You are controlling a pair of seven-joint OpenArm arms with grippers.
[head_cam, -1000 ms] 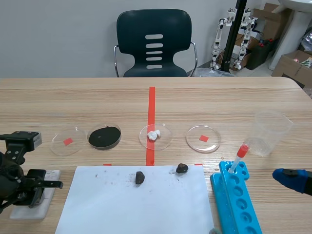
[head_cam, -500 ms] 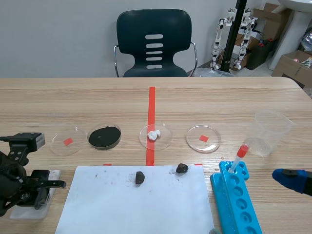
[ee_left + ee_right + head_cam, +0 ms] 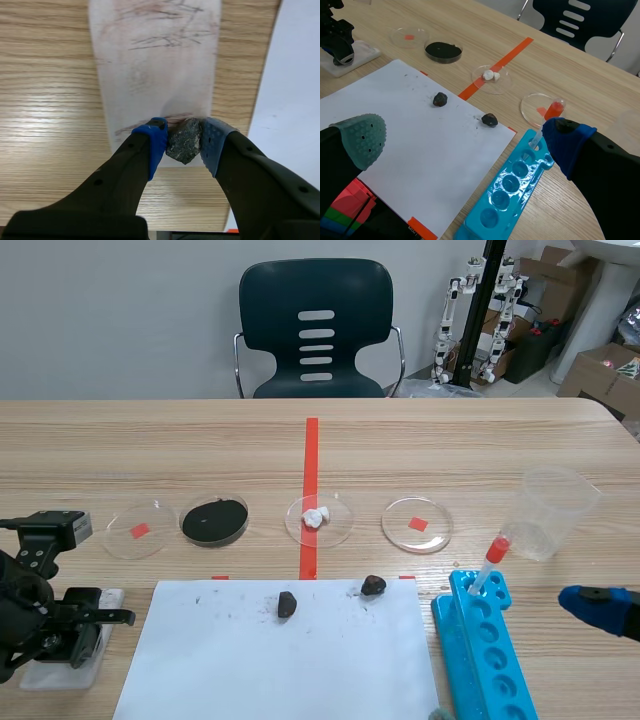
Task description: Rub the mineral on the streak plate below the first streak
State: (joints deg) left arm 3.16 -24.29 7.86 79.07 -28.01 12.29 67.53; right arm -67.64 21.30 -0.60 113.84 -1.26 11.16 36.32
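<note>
In the left wrist view my left gripper (image 3: 183, 136) is shut on a dark grey-green mineral (image 3: 184, 145). The mineral rests on the near end of the white streak plate (image 3: 155, 75). A faint reddish-brown streak (image 3: 142, 126) runs across the plate right at the fingertips. Several dark scratchy streaks (image 3: 162, 40) mark the plate's far end. In the scene view the left arm (image 3: 40, 625) stands over the plate (image 3: 62, 668) at the table's near left. My right gripper (image 3: 464, 137) is open and holds nothing, high at the near right.
A white paper sheet (image 3: 280, 650) lies beside the plate with two dark rocks (image 3: 287, 604) (image 3: 373, 585) on it. Behind it stand several petri dishes, one with black powder (image 3: 214, 521). At the right are a blue tube rack (image 3: 485, 650) and a plastic cup (image 3: 555, 510).
My left gripper slid a little toward the table's near edge along the plate with the mineral, and is still moving. The right arm has not moved.
</note>
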